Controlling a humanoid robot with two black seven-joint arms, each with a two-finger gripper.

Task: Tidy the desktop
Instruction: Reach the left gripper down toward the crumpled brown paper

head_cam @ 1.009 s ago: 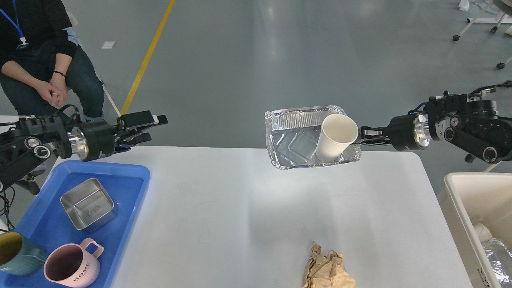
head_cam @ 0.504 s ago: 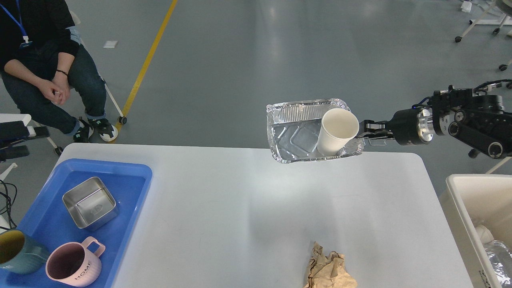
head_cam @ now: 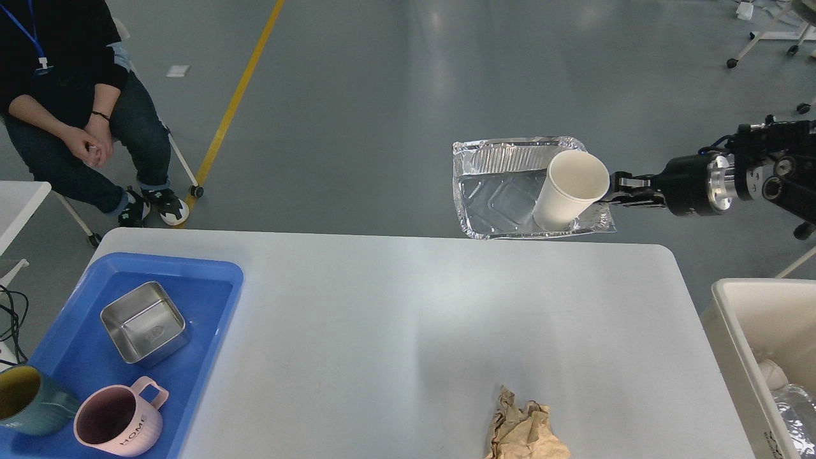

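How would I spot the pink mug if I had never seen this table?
Start at the white desktop and look to its near left corner, where a blue tray lies. The pink mug stands at the tray's near end, beside a teal mug; only it is pink and lettered HOME.

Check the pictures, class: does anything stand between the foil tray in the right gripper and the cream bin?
Nothing visible does. The right gripper holds the foil tray, paper cup inside, in the air past the desktop's far edge. The bin stands open beside the desktop's right end. The crumpled paper lies low, off that path.
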